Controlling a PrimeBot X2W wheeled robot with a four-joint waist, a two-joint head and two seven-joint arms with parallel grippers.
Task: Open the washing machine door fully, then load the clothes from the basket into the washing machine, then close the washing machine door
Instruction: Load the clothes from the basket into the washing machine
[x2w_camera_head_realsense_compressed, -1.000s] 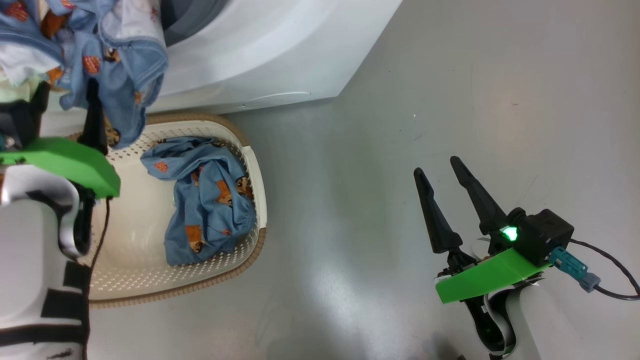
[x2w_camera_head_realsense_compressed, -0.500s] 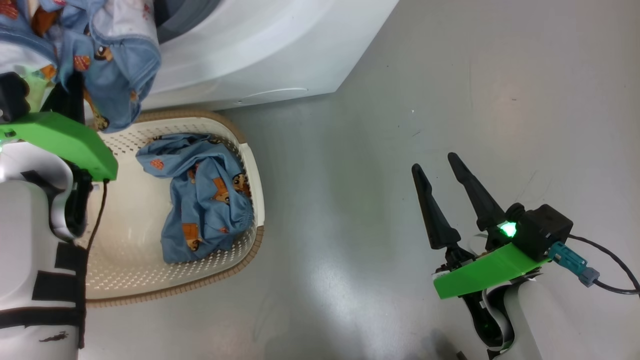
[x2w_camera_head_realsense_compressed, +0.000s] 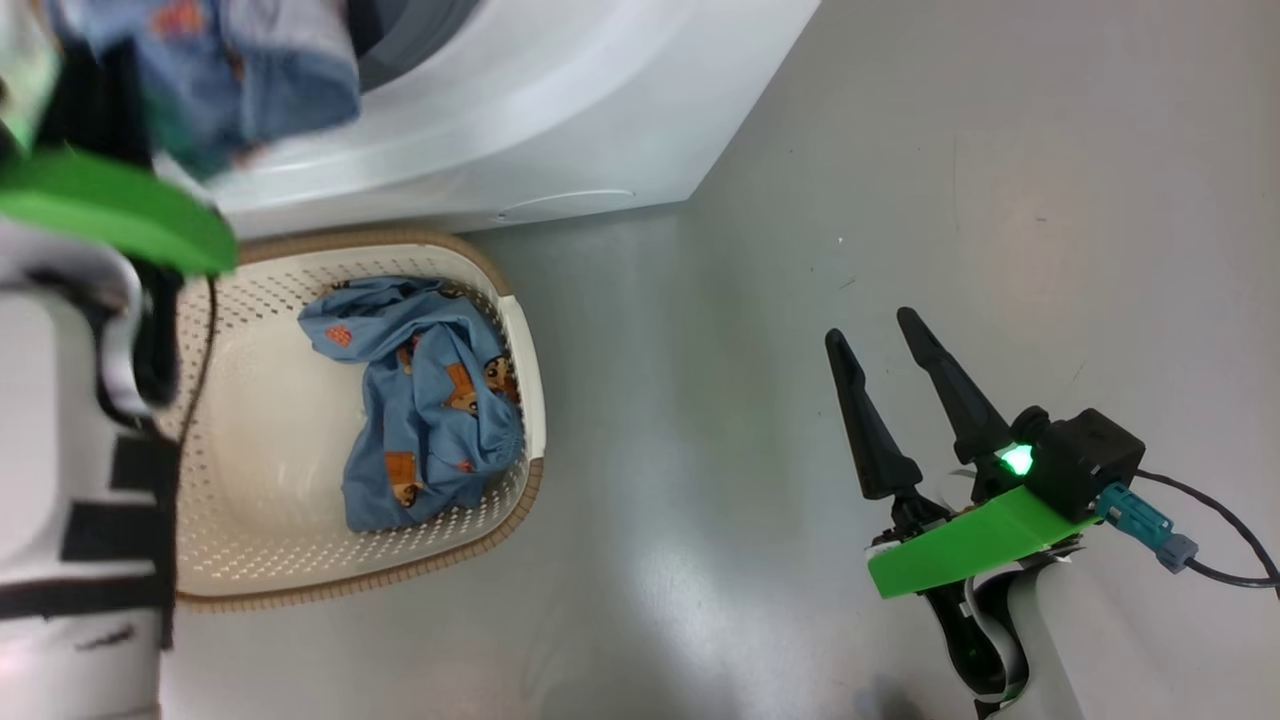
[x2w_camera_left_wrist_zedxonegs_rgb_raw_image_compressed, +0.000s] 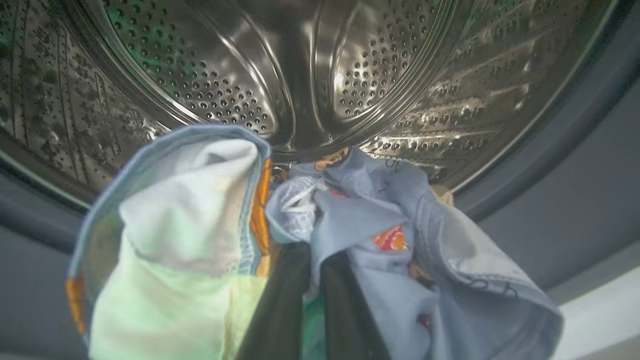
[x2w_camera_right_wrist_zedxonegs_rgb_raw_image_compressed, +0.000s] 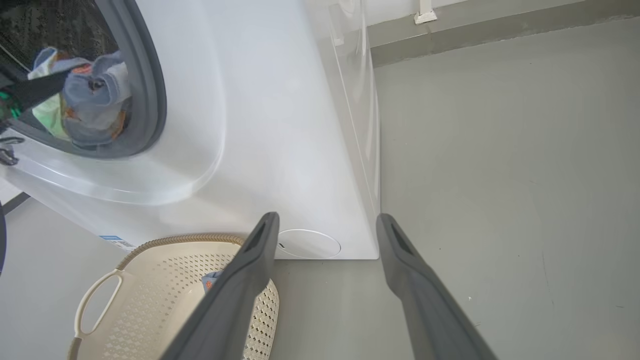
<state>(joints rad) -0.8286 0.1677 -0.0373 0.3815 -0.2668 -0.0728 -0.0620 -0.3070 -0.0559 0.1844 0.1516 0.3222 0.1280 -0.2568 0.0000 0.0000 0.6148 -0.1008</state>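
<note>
Left claw (x2w_camera_left_wrist_zedxonegs_rgb_raw_image_compressed: 316, 255): fingers pressed together at the mouth of the steel drum (x2w_camera_left_wrist_zedxonegs_rgb_raw_image_compressed: 380, 65). A bundle of light-blue printed clothes (x2w_camera_left_wrist_zedxonegs_rgb_raw_image_compressed: 380, 235) with a pale piece is draped over its tips. Whether any cloth is pinched between them cannot be told.

Right claw (x2w_camera_head_realsense_compressed: 868, 325): jaws spread, holding nothing, over bare grey floor (x2w_camera_head_realsense_compressed: 900, 150), well apart from everything else.

The basket (x2w_camera_head_realsense_compressed: 527, 350) stands on the floor just before the washing machine (x2w_camera_head_realsense_compressed: 560, 110), its far rim near the machine's base. One blue garment (x2w_camera_head_realsense_compressed: 420, 420) lies in it against the right wall.

The grey gasket (x2w_camera_right_wrist_zedxonegs_rgb_raw_image_compressed: 150, 90) rings the opening around the bundle. A round cover (x2w_camera_right_wrist_zedxonegs_rgb_raw_image_compressed: 307, 244) sits low on the front panel.

Blue sticker (x2w_camera_right_wrist_zedxonegs_rgb_raw_image_compressed: 116, 242) near the lower front edge: its writing is too small to read.

To the machine's right the floor runs open to the wall.
</note>
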